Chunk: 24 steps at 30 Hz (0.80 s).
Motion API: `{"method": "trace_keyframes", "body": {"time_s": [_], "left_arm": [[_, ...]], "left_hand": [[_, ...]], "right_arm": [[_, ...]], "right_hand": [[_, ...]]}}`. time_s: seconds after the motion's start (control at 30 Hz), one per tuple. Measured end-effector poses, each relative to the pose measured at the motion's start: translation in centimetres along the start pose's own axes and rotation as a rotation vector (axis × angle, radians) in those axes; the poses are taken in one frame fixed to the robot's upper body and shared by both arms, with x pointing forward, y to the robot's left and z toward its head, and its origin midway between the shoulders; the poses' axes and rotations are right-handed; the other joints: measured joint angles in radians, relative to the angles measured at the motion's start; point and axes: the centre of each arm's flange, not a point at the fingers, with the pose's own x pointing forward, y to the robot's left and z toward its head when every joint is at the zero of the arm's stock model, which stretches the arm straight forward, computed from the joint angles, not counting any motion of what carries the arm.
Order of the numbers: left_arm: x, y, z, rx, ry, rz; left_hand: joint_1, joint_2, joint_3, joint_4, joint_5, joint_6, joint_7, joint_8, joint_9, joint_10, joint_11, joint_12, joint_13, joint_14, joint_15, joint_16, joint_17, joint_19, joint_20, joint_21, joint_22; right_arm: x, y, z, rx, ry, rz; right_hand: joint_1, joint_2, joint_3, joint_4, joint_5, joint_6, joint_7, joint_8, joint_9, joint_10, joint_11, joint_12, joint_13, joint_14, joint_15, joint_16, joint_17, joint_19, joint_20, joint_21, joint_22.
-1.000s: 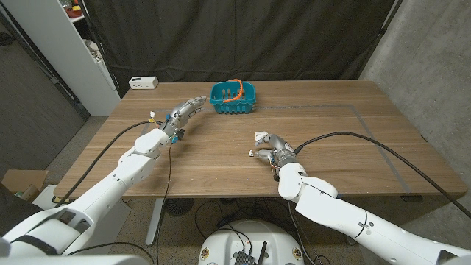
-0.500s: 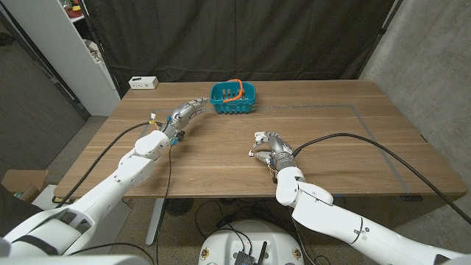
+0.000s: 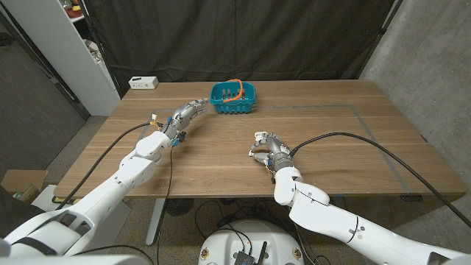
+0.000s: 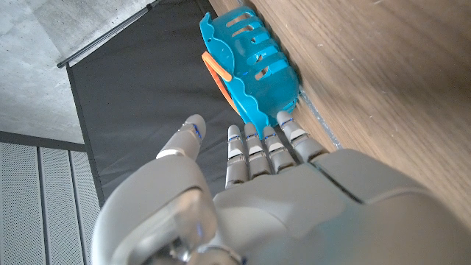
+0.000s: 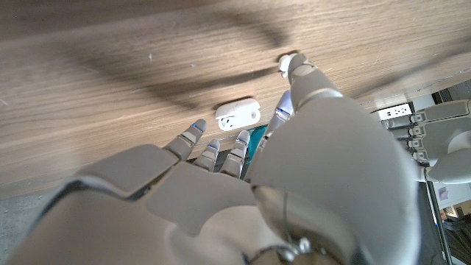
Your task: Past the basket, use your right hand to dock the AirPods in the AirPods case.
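Note:
My right hand [image 3: 268, 146] is low over the table's middle, nearer to me than the basket [image 3: 233, 98], with its fingers curled down. A small white piece [image 3: 259, 136], probably the AirPods case, shows at the hand's far side. Another white bit [image 3: 250, 153] lies at its left edge. In the right wrist view one fingertip [image 5: 298, 68] touches a small white piece [image 5: 282, 65] on the wood. Whether anything is pinched is hidden. My left hand [image 3: 188, 112] reaches toward the basket [image 4: 250, 62] with straight fingers and holds nothing.
The teal basket has an orange handle and stands at the table's far middle. A white power strip [image 3: 143, 82] lies at the far left corner. A dark curtain hangs behind the table. Bare wood stretches to the right of my right hand.
My right forearm has swung slightly left while the hand stayed almost in place. The left hand and the basket have not moved.

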Motion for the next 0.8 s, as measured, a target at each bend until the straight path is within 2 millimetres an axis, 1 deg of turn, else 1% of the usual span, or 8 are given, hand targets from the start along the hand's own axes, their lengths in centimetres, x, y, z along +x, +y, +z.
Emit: {"method": "trace_keyframes", "body": {"time_s": [0.17,0.3,0.43,0.6,0.67,0.73,0.77,0.8], "left_arm": [[-0.28,0.13,0.01,0.0,0.0,0.01],[-0.41,0.3,-0.03,0.001,0.002,0.013],[-0.44,0.43,-0.01,0.0,0.002,0.015],[-0.58,0.69,-0.12,-0.003,0.005,0.017],[-0.64,0.77,-0.17,-0.003,0.006,0.019],[-0.68,0.87,-0.26,-0.005,0.008,0.019],[-0.69,0.87,-0.28,-0.006,0.009,0.018],[-0.72,0.91,-0.37,-0.007,0.011,0.018]], "left_hand": [[0.004,0.004,-0.003,0.003,0.0,0.0,0.0,0.0,0.0,0.0,0.0,0.0,0.0,0.0,0.0,0.0,0.0,0.0,0.0,-0.004,0.0],[0.008,0.0,-0.007,0.002,0.0,0.0,0.0,0.0,0.0,0.0,0.0,0.0,0.0,0.0,0.0,0.0,0.0,0.0,0.0,-0.005,0.0],[0.008,0.0,-0.008,0.0,0.0,0.0,0.0,0.0,0.0,0.0,0.0,0.003,0.005,0.0,0.0,0.0,0.0,0.0,0.0,-0.008,0.0],[0.012,0.004,-0.008,0.0,0.0,0.0,0.0,0.0,0.0,0.0,0.0,0.003,0.005,0.0,0.0,0.0,0.0,0.0,0.0,-0.008,0.0],[0.012,0.004,-0.011,0.003,0.0,0.0,0.0,0.0,0.0,0.0,0.0,0.003,0.005,0.0,0.0,0.0,0.0,0.0,0.0,-0.008,0.0],[0.012,0.004,-0.014,0.006,0.0,0.0,0.0,0.0,0.0,0.0,0.0,0.003,0.005,0.0,0.0,0.0,0.0,0.0,0.0,-0.008,0.0],[0.012,0.004,-0.014,0.006,0.0,0.0,0.0,0.0,0.0,0.0,0.0,0.003,0.005,0.0,0.0,0.0,0.0,0.0,0.0,-0.008,0.0],[0.012,0.004,-0.014,0.006,0.0,0.0,0.0,0.0,0.0,0.0,0.0,0.003,0.005,0.0,0.0,0.0,0.0,0.0,0.0,-0.008,0.0]], "right_arm": [[0.2,0.12,0.02,0.005,-0.001,0.0],[0.41,0.27,0.04,0.01,0.001,0.002],[0.53,0.38,0.11,0.016,0.002,0.005],[0.57,0.51,0.18,0.023,0.003,0.01],[0.6,0.51,0.18,0.025,0.004,0.011],[0.64,0.48,0.14,0.028,0.006,0.012],[0.64,0.49,0.13,0.029,0.007,0.013],[0.66,0.49,0.1,0.031,0.009,0.014]], "right_hand": [[0.0,0.0,0.0,0.0,0.0,0.01,0.01,0.0,-0.005,0.011,0.0,0.0,0.0,0.013,-0.002,0.008,0.0,0.009,-0.001,0.0,0.0],[0.0,0.0,0.0,0.0,0.0,0.015,0.006,0.0,-0.005,0.011,0.0,0.0,0.0,0.016,-0.002,0.008,0.0,0.011,-0.004,0.007,0.0],[0.0,0.0,0.0,0.0,0.0,0.018,0.002,-0.007,-0.009,0.023,-0.003,0.006,0.0,0.029,0.001,0.01,0.0,0.031,-0.009,0.011,0.0],[0.0,0.0,-0.002,0.002,0.0,0.018,0.002,-0.008,-0.009,0.039,-0.008,0.01,0.0,0.045,-0.001,0.015,0.0,0.045,-0.016,0.014,0.0],[0.0,0.0,-0.004,0.004,0.0,0.024,0.008,-0.008,-0.009,0.039,-0.007,0.01,0.0,0.054,-0.001,0.015,0.0,0.056,-0.016,0.014,0.0],[0.005,0.005,-0.004,0.004,0.0,0.027,0.008,-0.008,-0.012,0.045,-0.013,0.013,0.0,0.054,-0.001,0.015,0.0,0.056,-0.016,0.014,0.0],[0.005,0.005,-0.004,0.004,0.0,0.03,0.005,-0.008,-0.013,0.046,-0.011,0.013,0.0,0.056,-0.003,0.015,0.0,0.056,-0.016,0.014,0.0],[0.005,0.005,-0.004,0.004,0.0,0.034,0.008,-0.01,-0.014,0.049,-0.009,0.013,0.001,0.057,-0.004,0.015,0.0,0.056,-0.016,0.014,0.0]]}}
